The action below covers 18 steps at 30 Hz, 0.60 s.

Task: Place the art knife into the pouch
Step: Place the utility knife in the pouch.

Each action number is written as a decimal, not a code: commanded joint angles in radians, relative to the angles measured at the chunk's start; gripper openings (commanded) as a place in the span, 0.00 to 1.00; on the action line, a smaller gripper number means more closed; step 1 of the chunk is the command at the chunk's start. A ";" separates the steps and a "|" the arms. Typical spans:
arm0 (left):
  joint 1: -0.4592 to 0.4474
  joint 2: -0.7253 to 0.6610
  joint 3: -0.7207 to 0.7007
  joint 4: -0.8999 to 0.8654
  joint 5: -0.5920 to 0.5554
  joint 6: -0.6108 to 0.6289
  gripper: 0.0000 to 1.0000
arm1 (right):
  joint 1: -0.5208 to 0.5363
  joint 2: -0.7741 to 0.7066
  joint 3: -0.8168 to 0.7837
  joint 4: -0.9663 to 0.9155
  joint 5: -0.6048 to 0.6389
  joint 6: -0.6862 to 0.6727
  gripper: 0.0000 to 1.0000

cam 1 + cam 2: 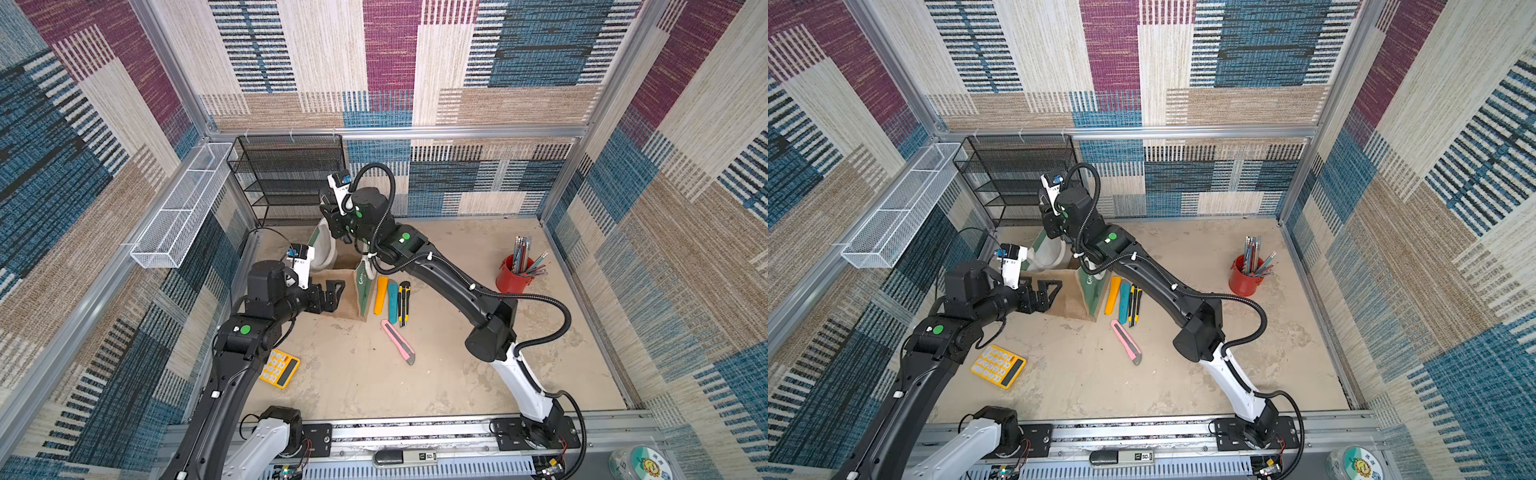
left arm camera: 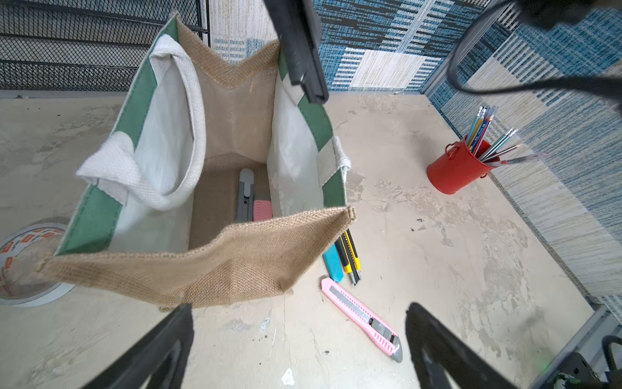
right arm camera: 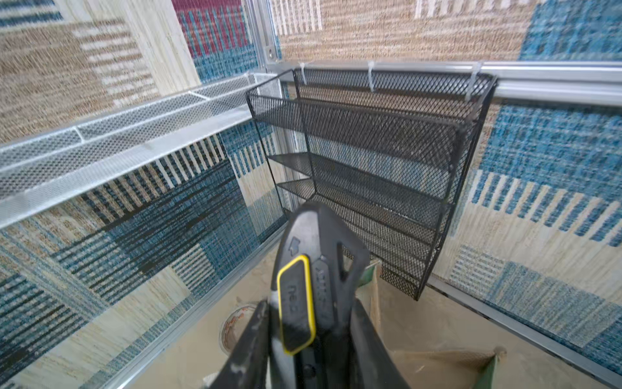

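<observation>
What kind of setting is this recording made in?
Probably a robot test booth dressed as a desk corner: carpet-covered walls all round, a metal rail along the front edge, and stationery such as a red pen cup and a yellow calculator.

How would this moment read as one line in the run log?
right gripper: shut on art knife | over pouch rim, knife not released | left gripper: open, beside pouch

Rough tan burlap pouch (image 2: 235,269) with smooth matt green panels, thick white woven cloth handles (image 2: 197,111), matt black plastic art knife (image 3: 303,303), glossy pink plastic cutter (image 2: 356,313) with metal blade, shiny red metal cup (image 2: 452,168), black metal mesh rack (image 3: 370,151), white perforated metal tray (image 3: 101,144), dull mottled tabletop (image 2: 437,252).
</observation>
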 commanded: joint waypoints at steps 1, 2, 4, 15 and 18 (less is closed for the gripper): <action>0.001 -0.006 -0.003 0.031 0.021 0.003 0.99 | -0.005 -0.015 -0.052 0.038 -0.033 0.003 0.15; 0.001 -0.006 -0.003 0.032 0.021 0.003 0.99 | -0.005 -0.024 -0.084 0.050 -0.036 0.008 0.15; 0.001 -0.006 -0.003 0.030 0.022 0.003 0.99 | -0.007 -0.029 -0.111 0.056 -0.040 0.016 0.20; 0.001 -0.001 0.003 0.014 -0.021 0.004 0.99 | -0.058 -0.045 -0.073 0.014 -0.132 0.031 0.81; 0.000 0.001 0.003 0.017 -0.017 0.004 0.99 | -0.070 -0.073 -0.086 0.002 -0.124 0.024 0.82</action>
